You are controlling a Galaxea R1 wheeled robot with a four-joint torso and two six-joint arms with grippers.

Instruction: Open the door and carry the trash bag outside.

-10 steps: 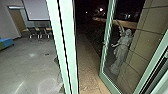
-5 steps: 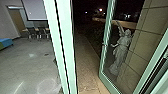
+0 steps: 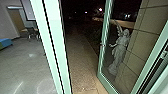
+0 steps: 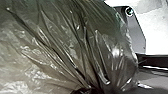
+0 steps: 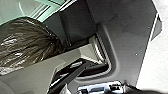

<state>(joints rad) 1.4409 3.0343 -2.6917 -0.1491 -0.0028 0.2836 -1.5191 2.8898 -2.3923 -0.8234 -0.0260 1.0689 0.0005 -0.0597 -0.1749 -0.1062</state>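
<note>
The bag [image 4: 62,45] sits close up in the left wrist view, its folds gathered tightly together, probably to let you carry it through the open door [image 3: 103,37], though you cannot tell whether either arm's jaws are clenched or released.

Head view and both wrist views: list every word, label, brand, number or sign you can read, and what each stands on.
None can be read.
Trash bag: no lettering seen among the creases and glare.
Glass door: no sign seen.
Wall screen: nothing legible.
Pale fitting: dark marks, too blurred to tell whether they are text.
</note>
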